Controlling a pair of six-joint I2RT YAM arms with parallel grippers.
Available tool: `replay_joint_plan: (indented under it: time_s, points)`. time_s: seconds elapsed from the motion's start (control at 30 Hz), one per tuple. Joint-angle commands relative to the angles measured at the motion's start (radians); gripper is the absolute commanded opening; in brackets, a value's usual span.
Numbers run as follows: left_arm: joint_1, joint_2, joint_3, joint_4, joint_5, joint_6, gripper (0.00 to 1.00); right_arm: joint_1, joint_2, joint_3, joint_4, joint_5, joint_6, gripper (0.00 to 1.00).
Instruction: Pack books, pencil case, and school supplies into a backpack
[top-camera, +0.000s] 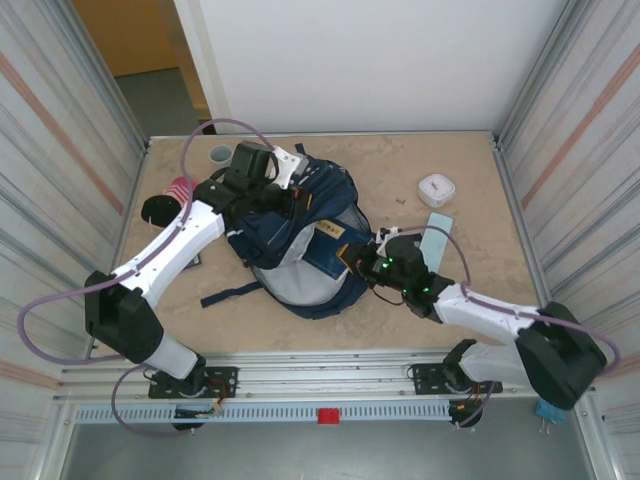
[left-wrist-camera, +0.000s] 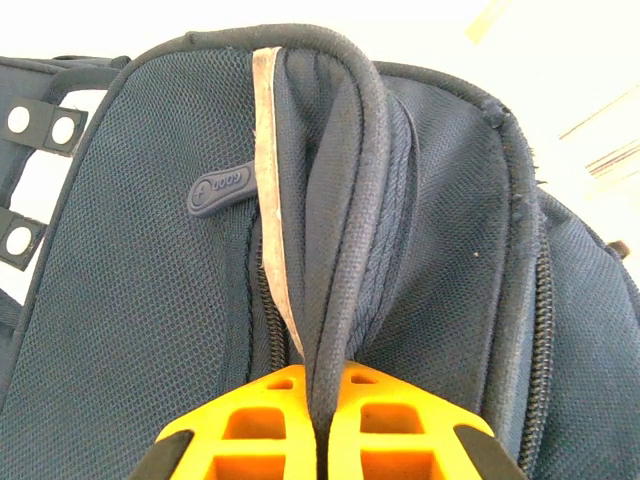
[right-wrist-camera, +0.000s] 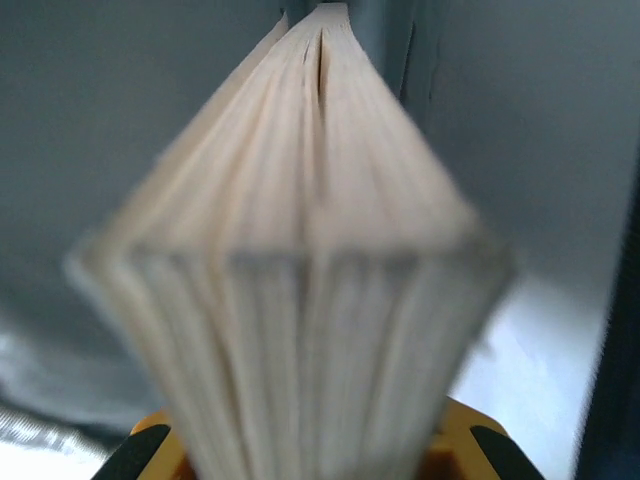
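Navy backpack (top-camera: 318, 200), rim fast in left tool (left-wrist-camera: 318, 392); cream-paged navy book (right-wrist-camera: 310, 250) fast in right tool (top-camera: 352, 256).

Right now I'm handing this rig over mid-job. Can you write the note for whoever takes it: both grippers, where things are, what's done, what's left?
Grippers: the left gripper is shut on the piped rim of the backpack, holding its mouth open. The right gripper is shut on the book, page edges toward its camera.
Where: the book sits in the open mouth, grey lining on both sides.
Done: backpack opened, book apparently partly in.
Left: push the book in and release it. The pale teal flat item and small white box lie unpacked on the table, right of the backpack.
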Motion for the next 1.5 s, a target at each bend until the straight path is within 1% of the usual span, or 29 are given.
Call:
replay_joint_plan:
  time_s: [0.0,0.13,0.2,0.27,0.37,0.53,0.63,0.77,0.83,0.9,0.97,1.03,1.2,1.23,1.47]
  points:
    - [0.016,-0.021,0.057,0.111,0.072,-0.026,0.00,0.034,0.092,0.072,0.247,0.133,0.035,0.00]
    - [0.026,-0.024,0.058,0.131,0.115,-0.039,0.00,0.046,0.253,0.149,0.372,0.158,0.045,0.00]
    - [0.027,-0.026,0.058,0.133,0.120,-0.043,0.00,0.059,0.314,0.178,0.393,0.202,0.068,0.00]
    - [0.029,-0.030,0.054,0.134,0.109,-0.044,0.00,0.078,0.371,0.198,0.362,0.269,0.113,0.00]
    - [0.030,-0.041,0.041,0.152,0.117,-0.047,0.00,0.098,0.446,0.245,0.319,0.336,0.138,0.00]
    - [0.032,-0.044,0.037,0.167,0.140,-0.052,0.00,0.105,0.584,0.374,0.334,0.341,0.100,0.00]
    - [0.032,-0.043,0.037,0.173,0.148,-0.056,0.00,0.106,0.657,0.436,0.313,0.354,0.115,0.00]
    - [0.032,-0.044,0.035,0.172,0.140,-0.057,0.00,0.112,0.703,0.491,0.194,0.384,0.144,0.01]
    - [0.032,-0.044,0.031,0.171,0.126,-0.055,0.00,0.115,0.711,0.504,0.128,0.392,0.157,0.08]
    - [0.033,-0.044,0.028,0.164,0.107,-0.050,0.00,0.118,0.710,0.495,0.092,0.399,0.172,0.19]
    - [0.032,-0.044,0.023,0.158,0.086,-0.043,0.00,0.118,0.695,0.471,0.057,0.396,0.184,0.33]
    - [0.032,-0.044,0.016,0.158,0.067,-0.039,0.00,0.118,0.671,0.448,0.028,0.394,0.187,0.41]
    - [0.035,-0.045,0.001,0.155,0.031,-0.035,0.00,0.118,0.573,0.375,-0.049,0.376,0.184,0.51]
    - [0.035,-0.046,-0.001,0.155,0.024,-0.034,0.00,0.119,0.547,0.355,-0.053,0.373,0.184,0.55]
    - [0.039,-0.047,0.006,0.137,-0.004,-0.012,0.00,0.114,0.321,0.271,-0.204,0.340,0.099,0.57]
